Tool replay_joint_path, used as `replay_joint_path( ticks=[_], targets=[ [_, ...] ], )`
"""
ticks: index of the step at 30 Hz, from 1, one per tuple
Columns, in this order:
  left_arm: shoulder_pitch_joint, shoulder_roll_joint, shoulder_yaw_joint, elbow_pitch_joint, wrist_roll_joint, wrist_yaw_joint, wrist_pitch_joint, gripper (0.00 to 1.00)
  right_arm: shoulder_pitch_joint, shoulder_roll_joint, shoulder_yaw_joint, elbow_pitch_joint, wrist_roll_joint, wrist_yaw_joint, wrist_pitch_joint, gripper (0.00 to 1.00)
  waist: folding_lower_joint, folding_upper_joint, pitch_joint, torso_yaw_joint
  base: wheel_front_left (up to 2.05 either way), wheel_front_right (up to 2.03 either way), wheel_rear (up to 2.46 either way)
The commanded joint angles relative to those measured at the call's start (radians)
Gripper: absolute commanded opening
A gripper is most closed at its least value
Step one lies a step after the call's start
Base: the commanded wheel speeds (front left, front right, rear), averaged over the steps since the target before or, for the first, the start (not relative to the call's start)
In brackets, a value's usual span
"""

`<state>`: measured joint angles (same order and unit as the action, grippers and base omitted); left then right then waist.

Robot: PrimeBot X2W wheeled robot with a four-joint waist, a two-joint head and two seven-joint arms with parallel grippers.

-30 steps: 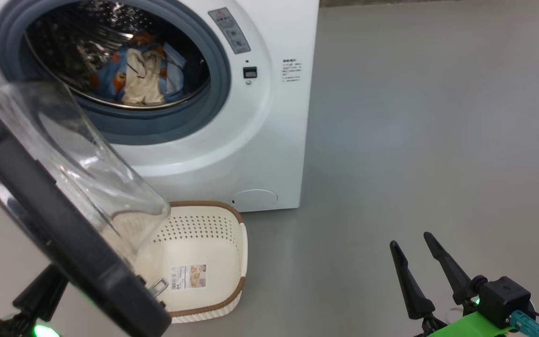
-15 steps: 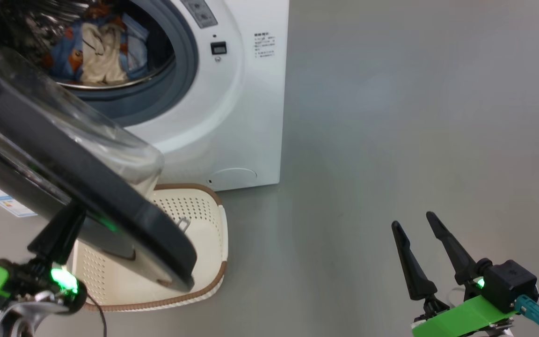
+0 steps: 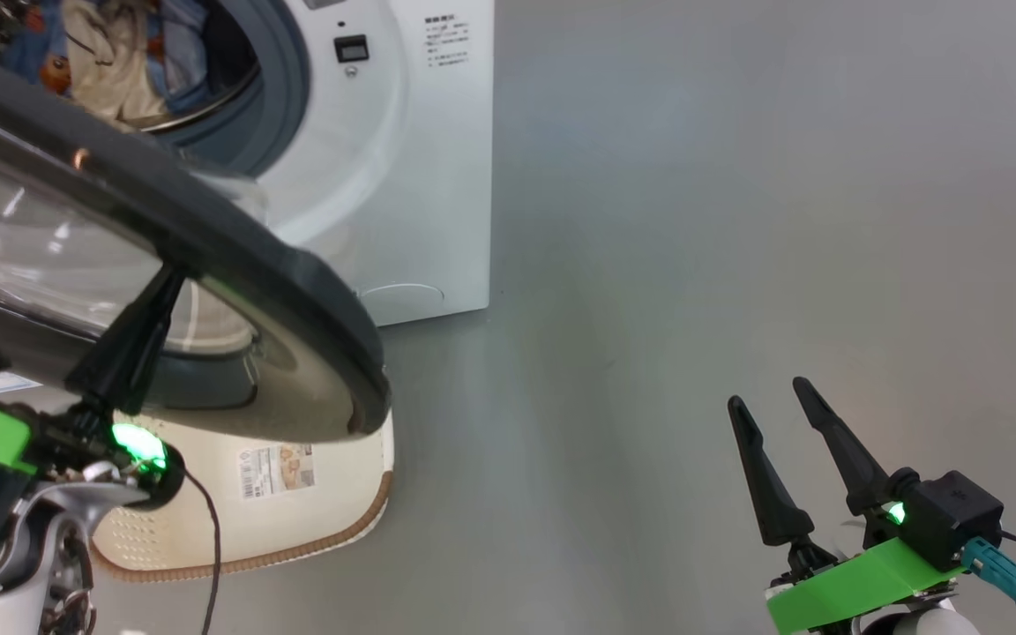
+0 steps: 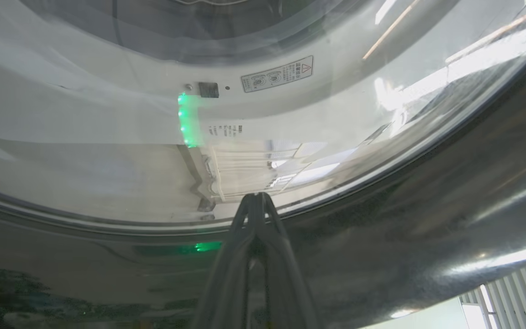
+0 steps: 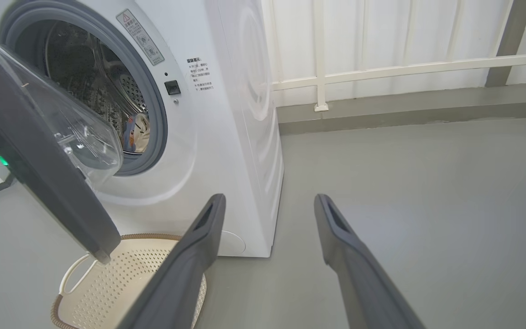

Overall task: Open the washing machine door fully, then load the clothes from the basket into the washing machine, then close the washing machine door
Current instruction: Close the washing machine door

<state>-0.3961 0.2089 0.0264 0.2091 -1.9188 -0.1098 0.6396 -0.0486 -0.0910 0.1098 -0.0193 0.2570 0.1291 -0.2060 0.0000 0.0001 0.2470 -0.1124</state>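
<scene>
At the door: left gripper [image 3: 171, 278] clenched with nothing between its fingers; the joined tips seem to rest on the outer face of the washing machine door [image 3: 296, 291], where glass meets black rim
In the drum: the clothes [image 3: 102, 62] lie inside the drum [image 5: 85, 91]; the basket [image 3: 296, 551] looks empty, on the floor [image 3: 693, 220] just before the washing machine [image 3: 420, 176], partly under the door
Step in hand: closing, as I judge it
How to do it well: push near the free edge, far from the hinge; follow the door's arc so the tips do not slide off the glossy rim; let the glass bowl enter the opening squarely; press on until the latch catches
Right gripper [image 3: 764, 392]: released, fingers spread, idle over the floor, well apart from the machine
Against a second ago: the door has swung well round toward the opening and now hides more of the basket; the left fingers have come up onto its face; the head camera has turned too, so the machine's slide up and to the left in the head view is no move of the machine; the right gripper stays spread
</scene>
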Motion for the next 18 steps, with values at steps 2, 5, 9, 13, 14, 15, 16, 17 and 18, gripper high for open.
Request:
replay_joint_path(
  ticks=[2, 5, 9, 13, 14, 15, 16, 17, 18],
  targets=[
    [-0.052, 0.022, 0.033, -0.006, 0.014, -0.014, -0.002, 0.0, -0.04, -0.006, 0.026, -0.017, 0.012, 0.002, -0.016, 1.0, 0.0, -0.0001, 0.007, -0.009, 0.0, 0.0, 0.0],
    [-0.06, 0.018, 0.04, 0.005, 0.021, -0.017, -0.001, 0.0, -0.046, -0.006, 0.029, -0.01, 0.014, 0.002, -0.02, 1.0, 0.0, -0.0001, 0.009, -0.013, 0.0, 0.0, 0.0],
    [-0.047, 0.007, 0.056, 0.009, 0.028, -0.019, 0.0, 0.0, -0.048, -0.005, 0.026, -0.002, 0.014, 0.002, -0.025, 1.0, 0.0, -0.0001, 0.006, -0.01, 0.0, 0.0, 0.0],
    [-0.021, -0.006, 0.073, -0.004, 0.038, -0.02, -0.002, 0.0, -0.046, -0.004, 0.025, 0.006, 0.013, 0.002, -0.028, 1.0, 0.0, -0.0001, -0.003, -0.004, 0.0, 0.0, 0.0],
    [-0.009, -0.012, 0.079, -0.013, 0.043, -0.02, -0.001, 0.0, -0.045, -0.004, 0.024, 0.01, 0.013, 0.002, -0.029, 1.0, 0.0, -0.0001, -0.009, 0.0, 0.0, 0.0, 0.0],
    [0.005, -0.018, 0.086, -0.024, 0.048, -0.02, 0.001, 0.0, -0.044, -0.004, 0.025, 0.012, 0.013, 0.002, -0.03, 1.0, 0.0, -0.0001, -0.012, 0.002, 0.0, 0.0, 0.0],
    [0.021, -0.024, 0.094, -0.034, 0.055, -0.021, 0.0, 0.0, -0.043, -0.003, 0.025, 0.014, 0.012, 0.002, -0.031, 1.0, 0.0, -0.0001, -0.017, 0.006, 0.0, 0.0, 0.0],
    [0.037, -0.032, 0.103, -0.047, 0.064, -0.021, -0.002, 0.0, -0.041, -0.003, 0.025, 0.016, 0.012, 0.002, -0.031, 1.0, 0.0, -0.0001, -0.02, 0.009, 0.0, 0.0, 0.0],
    [0.054, -0.042, 0.113, -0.061, 0.069, -0.021, -0.005, 0.0, -0.04, -0.003, 0.024, 0.018, 0.012, 0.002, -0.032, 1.0, 0.0, -0.0001, -0.024, 0.014, 0.0, 0.0, 0.0]
  ],
)
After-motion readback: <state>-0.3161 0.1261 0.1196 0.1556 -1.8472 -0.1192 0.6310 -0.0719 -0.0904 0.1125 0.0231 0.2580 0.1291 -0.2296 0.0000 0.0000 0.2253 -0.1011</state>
